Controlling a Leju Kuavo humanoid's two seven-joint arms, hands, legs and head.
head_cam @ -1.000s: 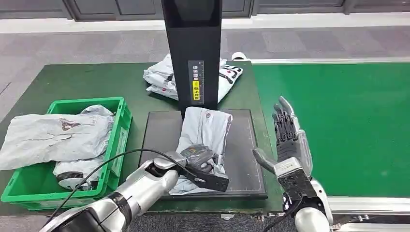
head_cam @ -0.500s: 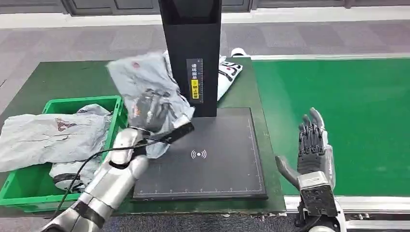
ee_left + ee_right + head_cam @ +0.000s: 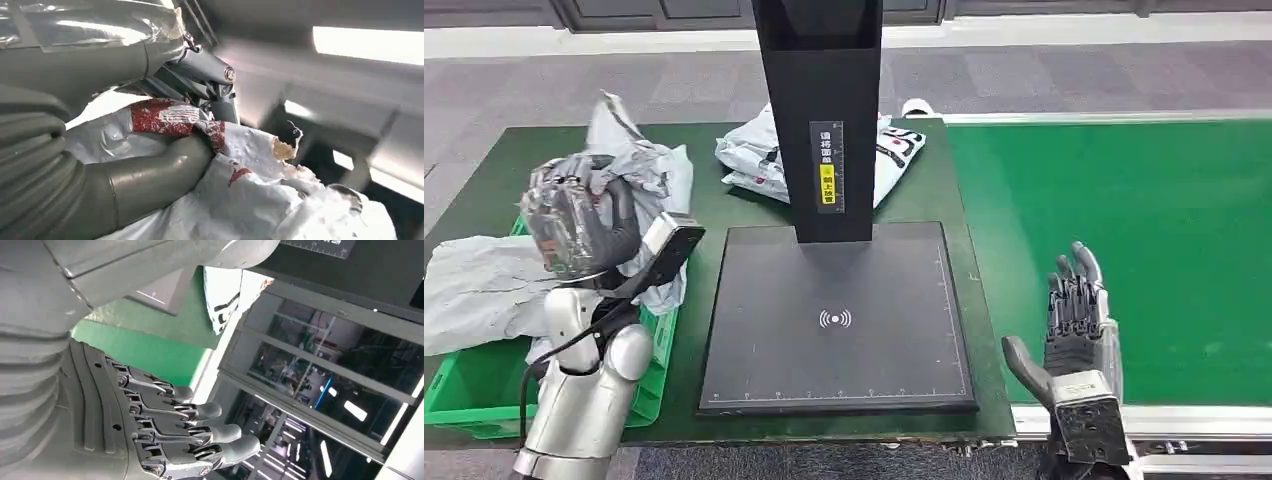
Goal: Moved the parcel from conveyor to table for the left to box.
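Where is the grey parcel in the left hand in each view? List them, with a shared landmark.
Head view: grey parcel raised at the left, over the green crate, gripped by the left hand.
Left wrist view: crumpled across the lower middle, pressed against the hand.
Right wrist view: not in it.
Landmark: the left hand, in the head and left wrist views.

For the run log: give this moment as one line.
left hand: holds grey parcel above green bin | right hand: open, by conveyor | scan pad: bare
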